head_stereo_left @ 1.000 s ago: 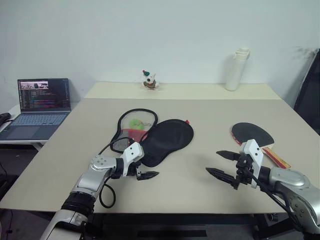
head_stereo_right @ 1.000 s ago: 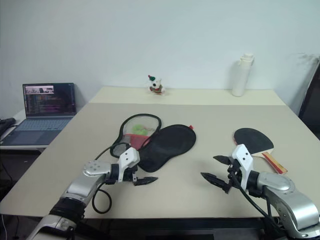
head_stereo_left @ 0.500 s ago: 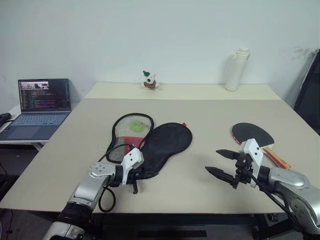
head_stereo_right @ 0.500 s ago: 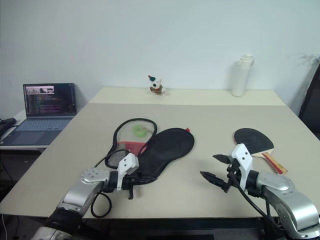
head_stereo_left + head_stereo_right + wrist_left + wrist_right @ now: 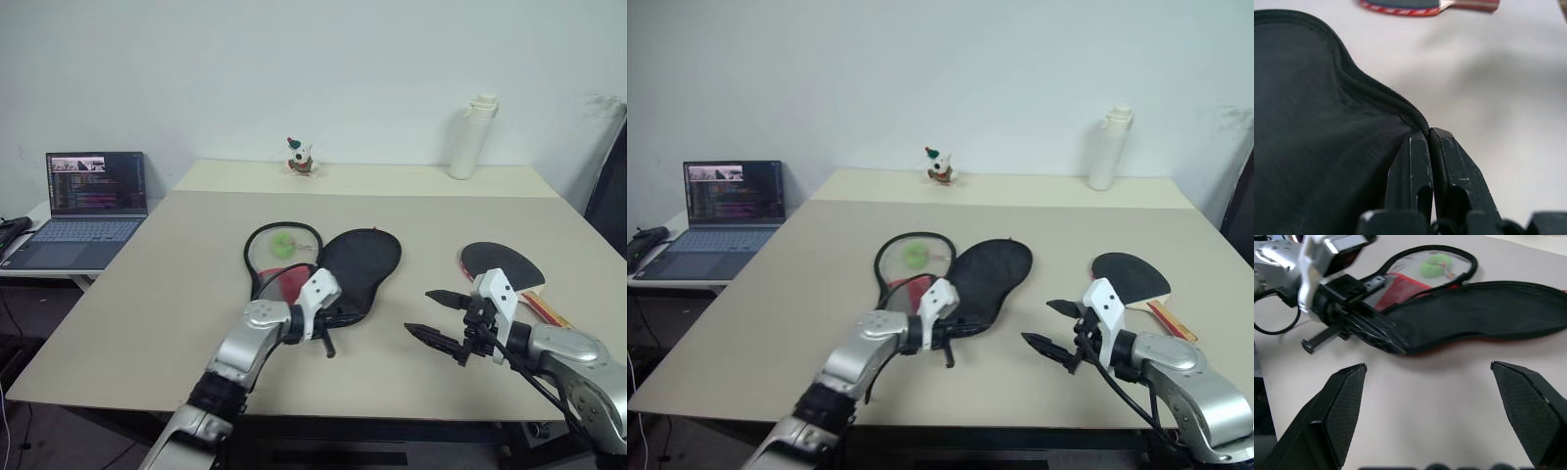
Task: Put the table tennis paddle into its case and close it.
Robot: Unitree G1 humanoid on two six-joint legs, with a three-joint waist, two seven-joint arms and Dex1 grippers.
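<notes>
The case (image 5: pixel 362 269) lies open in the middle of the table (image 5: pixel 176 284), its black flap beside a mesh half that holds a yellow-green ball (image 5: pixel 282 245). My left gripper (image 5: pixel 1427 134) is shut on the zip edge at the case's near end (image 5: pixel 336 315). The table tennis paddle (image 5: pixel 498 262) lies black face up at the right, its handle toward the near right edge. My right gripper (image 5: pixel 418 311) hovers open just left of the paddle, with nothing between its fingers, and it faces the case (image 5: pixel 1488 303).
A laptop (image 5: pixel 86 201) stands open on a low side table at the left. A white bottle (image 5: pixel 468 135) and a small toy figure (image 5: pixel 300 157) stand on the far part of the table.
My left gripper shut on the case's near edge and dragged it to the right, toward the middle of the table. The right gripper kept still.
</notes>
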